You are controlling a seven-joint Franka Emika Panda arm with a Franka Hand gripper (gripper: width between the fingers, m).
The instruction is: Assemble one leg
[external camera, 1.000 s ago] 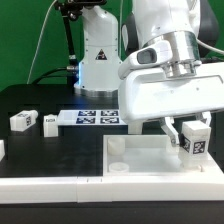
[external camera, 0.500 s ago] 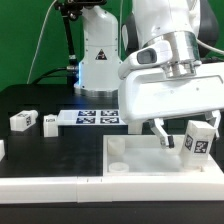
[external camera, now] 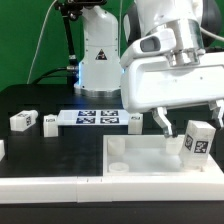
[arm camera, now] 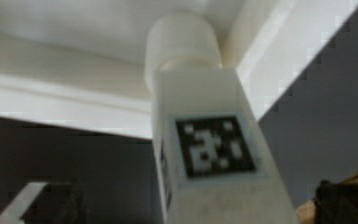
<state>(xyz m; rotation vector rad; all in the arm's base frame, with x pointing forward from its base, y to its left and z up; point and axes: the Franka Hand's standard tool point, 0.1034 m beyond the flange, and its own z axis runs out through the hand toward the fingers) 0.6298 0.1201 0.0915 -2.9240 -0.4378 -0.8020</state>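
The leg [external camera: 197, 140], a small white block with a marker tag, stands tilted on the right part of the large white tray [external camera: 140, 165]. My gripper [external camera: 190, 118] hangs just above it, open, with one finger [external camera: 163, 125] on each side and a gap to the leg. In the wrist view the leg [arm camera: 202, 140] runs down the middle with its rounded end toward the tray [arm camera: 69, 90]. The gripper [arm camera: 194, 205] fingers show only as dark shapes at the picture's edges, apart from the leg.
Two more white legs [external camera: 22, 120] [external camera: 49, 123] lie at the exterior view's left. The marker board [external camera: 95, 118] lies behind the tray, with another white leg [external camera: 135, 120] at its right end. A white robot base [external camera: 100, 60] stands at the back.
The gripper has risen a little and its fingers have spread apart. The leg has gone from upright to tilted and stayed on the tray.
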